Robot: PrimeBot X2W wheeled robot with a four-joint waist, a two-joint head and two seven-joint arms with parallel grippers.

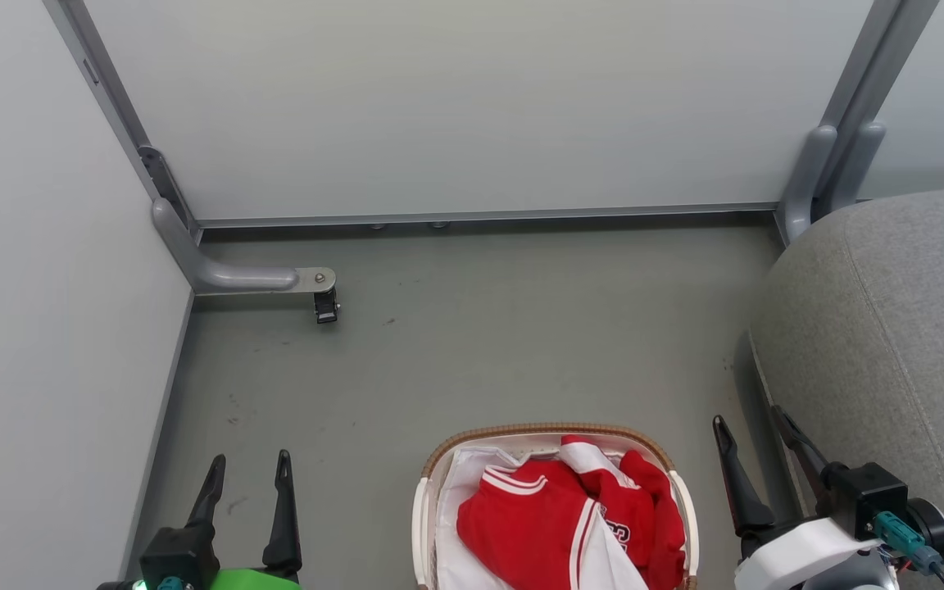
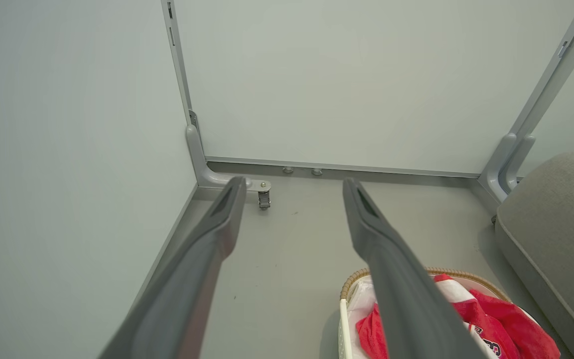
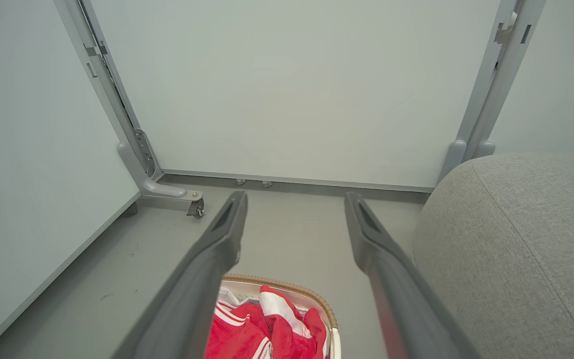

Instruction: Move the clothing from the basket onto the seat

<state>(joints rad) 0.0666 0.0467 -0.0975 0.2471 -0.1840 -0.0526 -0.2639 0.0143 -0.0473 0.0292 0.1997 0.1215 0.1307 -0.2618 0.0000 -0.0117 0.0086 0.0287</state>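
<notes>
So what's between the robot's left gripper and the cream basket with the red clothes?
Only bare grey floor, in the head view. The open left gripper is left of the oval cream plastic basket holding red white-striped clothing.

The basket (image 1: 554, 428) and the lower clothing (image 1: 529, 516) are cut off by the head view's bottom edge. The seat (image 1: 890, 328) runs off the right edge. The dark logo (image 1: 618, 534) is creased and illegible. In the left wrist view, a finger (image 2: 406, 299) of the left gripper (image 2: 292, 185) covers part of the basket and clothing.
</notes>
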